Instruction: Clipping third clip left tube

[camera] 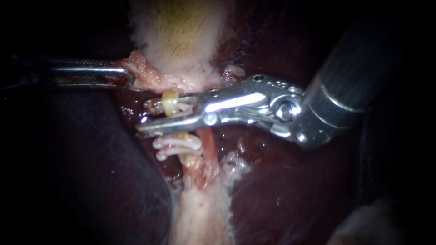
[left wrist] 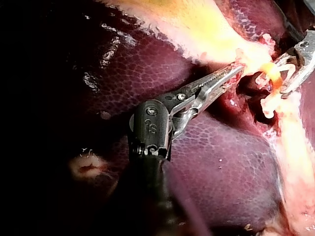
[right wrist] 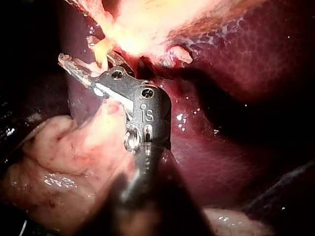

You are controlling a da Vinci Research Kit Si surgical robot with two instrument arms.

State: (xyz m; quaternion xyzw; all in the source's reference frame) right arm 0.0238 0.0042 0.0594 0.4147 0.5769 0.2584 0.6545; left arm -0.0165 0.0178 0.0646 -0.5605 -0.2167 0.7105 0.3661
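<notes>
Dark maroon liver (left wrist: 231,162), finely mottled. Cream-white fuzzy gallbladder (camera: 181,41), mustard-yellow at upper centre, raw pink-red at its edge. Yellow-orange slender tube (camera: 170,102). White plastic clips (camera: 177,146). Shiny silver metal left instrument (camera: 128,77) and right instrument (camera: 156,117), dark grey shafts.

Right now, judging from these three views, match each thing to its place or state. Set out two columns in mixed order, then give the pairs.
1. left instrument
2. right instrument
3. white clips
4. liver

A. dark red, lying all around
B. tool open around the yellow tube
C. closed on the tube, below the right instrument's tool
D. tool shut on tissue at the gallbladder edge

Pairs: 1-D, 2-B, 3-C, 4-A
</notes>
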